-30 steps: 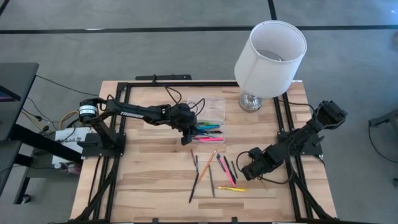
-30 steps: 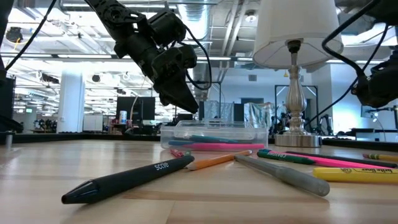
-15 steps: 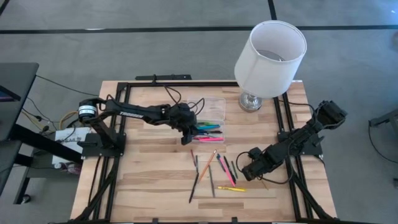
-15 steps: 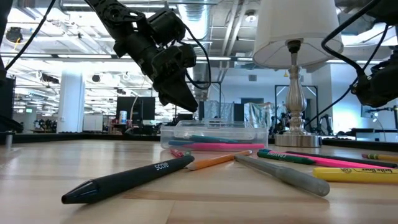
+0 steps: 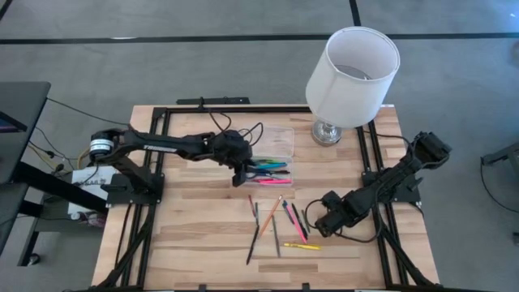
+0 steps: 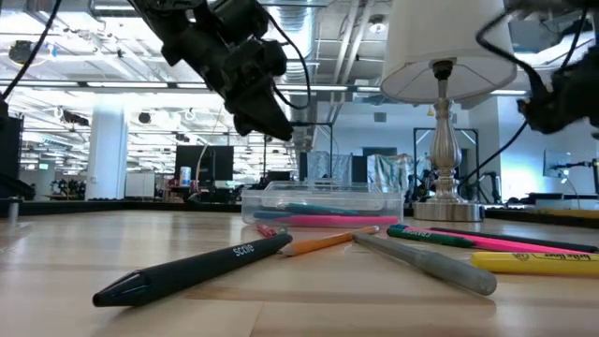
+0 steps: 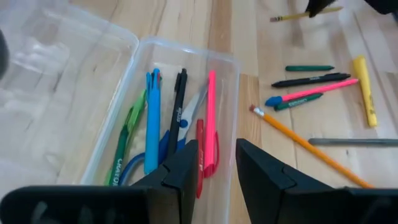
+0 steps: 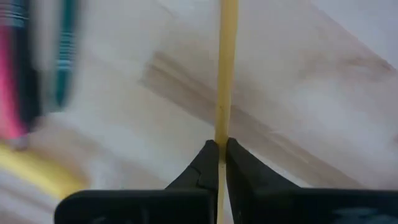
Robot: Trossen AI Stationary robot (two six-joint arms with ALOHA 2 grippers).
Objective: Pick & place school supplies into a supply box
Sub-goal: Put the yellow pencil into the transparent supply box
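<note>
Landmark: the supply box [image 5: 274,159], clear and shallow, lid swung open on its lamp-ward side.

Left gripper [image 7: 216,163] hangs just above the box, fingers parted with nothing between them. Box already holds a pink pen [image 7: 211,118], a black pen [image 7: 178,106], a blue pen [image 7: 152,118], a green one and the blue-handled scissors [image 7: 163,149].

Right gripper [image 8: 218,151] is well away from the box, out past the loose pile, pinched tight on a yellow pencil [image 8: 225,68]. The grip sits on a very thin shaft and the pencil runs straight out ahead of the fingertips.

Loose supplies lie between box and right gripper: orange pencil [image 7: 308,144], yellow highlighter [image 7: 365,98], grey pen [image 7: 351,142], pink-and-blue marker [image 7: 311,93], two dark green pens, black pen [image 6: 192,270].

Risks, as I judge them:
- A pencil held on such a narrow bite could pivot or slip as the arm swings, then drop short of the box.
- If it reaches the box off-line with the long side, an end could catch the rim and skid the light box on the table [image 5: 195,219].
- The left arm parked over the box is in the way; both grippers converging there could collide.
- A low carry over the pile could scatter or roll pens toward the table edge.
</note>
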